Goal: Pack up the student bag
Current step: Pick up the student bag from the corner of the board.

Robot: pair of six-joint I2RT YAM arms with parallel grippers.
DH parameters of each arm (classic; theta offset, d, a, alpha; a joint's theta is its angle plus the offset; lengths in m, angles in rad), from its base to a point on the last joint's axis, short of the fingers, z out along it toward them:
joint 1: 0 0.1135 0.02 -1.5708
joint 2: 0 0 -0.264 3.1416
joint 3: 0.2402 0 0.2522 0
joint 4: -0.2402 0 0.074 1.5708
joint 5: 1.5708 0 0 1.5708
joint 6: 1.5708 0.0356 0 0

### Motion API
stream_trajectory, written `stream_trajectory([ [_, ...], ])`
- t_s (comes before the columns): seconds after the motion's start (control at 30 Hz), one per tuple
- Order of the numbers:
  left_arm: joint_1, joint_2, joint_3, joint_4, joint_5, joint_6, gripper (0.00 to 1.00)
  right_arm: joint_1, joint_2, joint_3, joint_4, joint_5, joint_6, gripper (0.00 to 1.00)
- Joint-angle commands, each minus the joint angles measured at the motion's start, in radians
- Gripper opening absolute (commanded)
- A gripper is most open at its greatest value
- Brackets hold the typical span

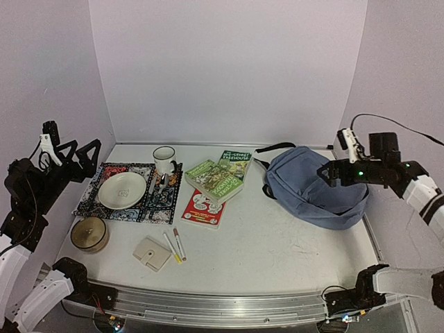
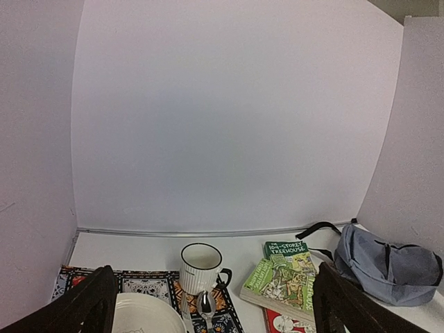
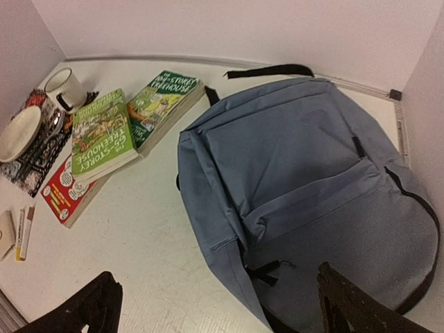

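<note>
We log one student bag (image 1: 316, 189) flat on the table (image 1: 277, 257), right of three books (image 1: 215, 182); left gripper (image 2: 211, 312) and right gripper (image 3: 218, 309) gape, empty.

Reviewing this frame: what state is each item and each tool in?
student bag: lying flat, zips look closed
mug: upright
plate: empty
books: closed, overlapping in a pile
markers: lying flat
left tool: open, empty
right tool: open, empty
</note>
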Motion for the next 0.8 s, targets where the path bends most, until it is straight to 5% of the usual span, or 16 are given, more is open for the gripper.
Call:
stream_trajectory([
  [0.0,0.003,0.006,0.009,0.045,0.037,0.023,0.99,0.171,0.193,0.103,-0.112,0.149,0.009,0.98],
  [0.4,0.001,0.086,0.042,0.051,0.074,-0.057,0.99,0.178,0.581,0.262,-0.279,0.312,0.036,0.97],
  [0.77,0.002,0.23,0.093,0.037,0.187,-0.171,1.0,0.136,0.794,0.273,-0.308,0.22,0.046,0.68],
])
